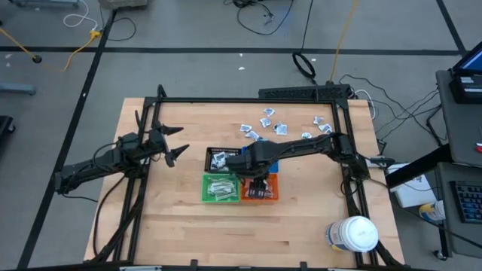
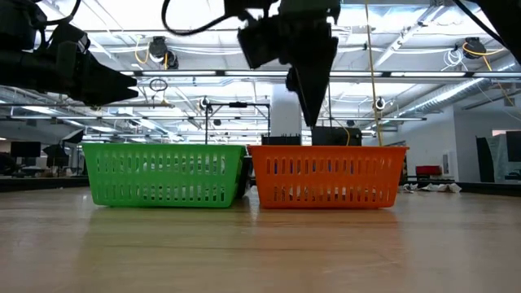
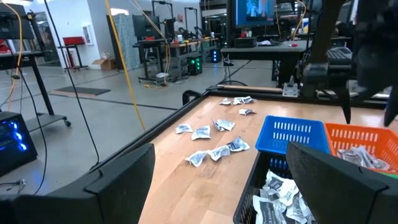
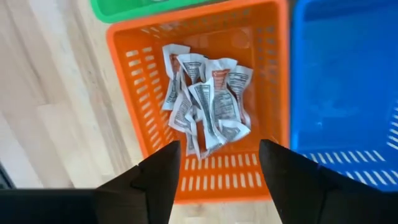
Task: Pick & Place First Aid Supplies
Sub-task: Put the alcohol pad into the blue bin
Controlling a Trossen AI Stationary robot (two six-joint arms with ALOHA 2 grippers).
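Several small white packets lie heaped in the orange bin. My right gripper hovers open above them, fingers pointing down and holding nothing. In the high view it is over the orange bin, and in the low view it hangs above that bin's rim. More packets fill the green bin and the black bin. Loose packets lie flat on the far part of the table. My left gripper waits open in the air, left of the bins.
The blue bin sits behind the orange one, against the black bin. A large white jar stands at the near right corner. A black frame runs along the table's edges. Bare wood lies near and left of the bins.
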